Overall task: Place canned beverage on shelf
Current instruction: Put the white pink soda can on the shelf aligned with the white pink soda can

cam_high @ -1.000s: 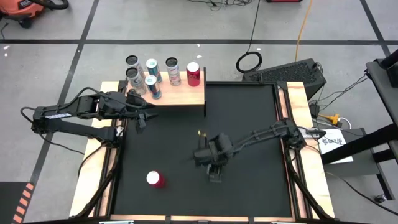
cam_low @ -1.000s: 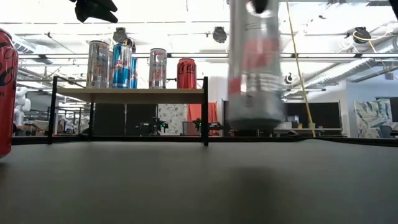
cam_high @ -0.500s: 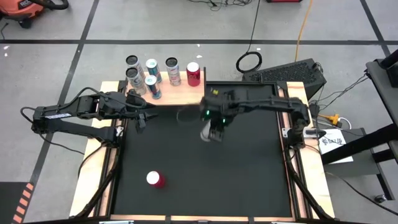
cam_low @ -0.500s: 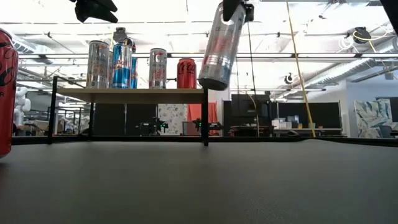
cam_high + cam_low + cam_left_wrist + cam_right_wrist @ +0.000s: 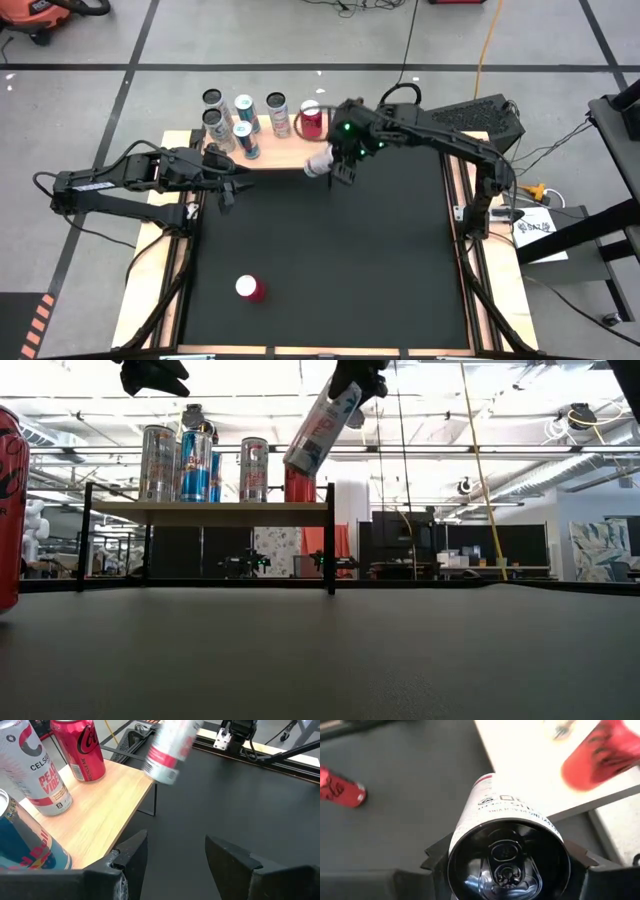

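- High view: my right gripper (image 5: 343, 152) grips the slim white can (image 5: 318, 163) by its top end; the can hangs tilted, its base toward the shelf (image 5: 290, 153), over the front right corner beside the red can (image 5: 311, 119).
- Bare board lies just under the can's base; it needs righting before lowering.
- Left gripper (image 5: 226, 180) waits open, empty, by the shelf's other end.

Shelf (image 5: 290, 153): rectangular pale natural-wood board on thin black legs, at the table's far left corner. Carries six upright cans: three silver, two blue-and-silver, one red (image 5: 312, 119) at the right end.

Canned beverage (image 5: 322, 423): slim white-and-silver can with red lettering, tilted steeply, base lowest, held in the air by its top end over the shelf's right end, in front of the red can.

Second red can (image 5: 249, 288): upright on the black table, near edge, well apart from the shelf.
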### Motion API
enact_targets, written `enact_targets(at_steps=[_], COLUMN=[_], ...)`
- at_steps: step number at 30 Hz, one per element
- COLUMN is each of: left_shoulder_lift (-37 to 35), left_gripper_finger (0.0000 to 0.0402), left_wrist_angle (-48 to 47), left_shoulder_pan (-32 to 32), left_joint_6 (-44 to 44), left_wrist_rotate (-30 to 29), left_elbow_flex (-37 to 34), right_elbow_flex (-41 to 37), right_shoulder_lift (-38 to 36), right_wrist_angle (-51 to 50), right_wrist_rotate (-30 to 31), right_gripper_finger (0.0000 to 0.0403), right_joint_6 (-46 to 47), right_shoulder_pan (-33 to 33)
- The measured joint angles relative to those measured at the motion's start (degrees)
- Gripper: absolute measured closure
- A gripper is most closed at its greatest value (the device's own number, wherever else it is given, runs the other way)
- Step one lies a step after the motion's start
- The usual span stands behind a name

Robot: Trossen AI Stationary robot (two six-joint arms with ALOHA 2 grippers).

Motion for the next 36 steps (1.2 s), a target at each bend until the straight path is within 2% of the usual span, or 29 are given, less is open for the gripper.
enact_targets(at_steps=[10,21,27,33,36], left_shoulder_lift=[-0.01,0.00,0.00,-0.01,0.00], left_gripper_finger=[0.0201,0.0201,0.0201,0.0201,0.0201], left_wrist_angle=[0.02,0.02,0.02,0.02,0.02], left_shoulder_pan=[0.00,0.00,0.00,0.00,0.00], left_joint_6=[0.00,0.02,0.02,0.02,0.02], left_wrist_rotate=[-0.04,-0.04,-0.02,-0.02,-0.02], left_elbow_flex=[0.00,-0.02,0.00,0.00,0.00], right_elbow_flex=[2.75,2.77,2.77,2.77,2.77], right_shoulder_lift=[0.57,5.28,5.36,5.36,5.36], right_wrist_angle=[2.37,2.18,3.01,2.74,2.81], right_wrist_rotate=[0.00,0.11,1.72,1.73,1.65], right_gripper_finger=[0.0183,0.0183,0.0183,0.0132,0.0125], right_joint_6=[-2.85,-5.18,-5.68,-5.66,-5.68], right_shoulder_pan=[-4.56,-5.18,-5.57,-6.41,-6.81])
